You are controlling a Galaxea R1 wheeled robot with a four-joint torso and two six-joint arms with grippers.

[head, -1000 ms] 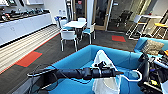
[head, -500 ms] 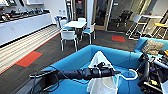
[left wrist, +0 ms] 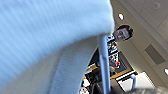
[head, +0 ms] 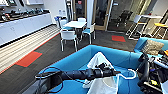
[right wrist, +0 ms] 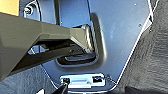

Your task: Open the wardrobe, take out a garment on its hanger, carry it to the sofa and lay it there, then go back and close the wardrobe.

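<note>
My left gripper [head: 115,73] out over blue sofa [head: 82,58], closed on white hanger [head: 130,75]; hook curves just past gripper tip. White T-shirt [head: 101,83] hangs crumpled from it, thin cloth bunched above arm, rest draped below toward seat. Left wrist view adds close-up: ribbed collar of T-shirt [left wrist: 67,72], slim hanger [left wrist: 104,67] bar, person [left wrist: 122,32] under ceiling lights. Right gripper state: open. Head view alone gives room: white table [head: 75,24], chairs [head: 68,36].
</note>
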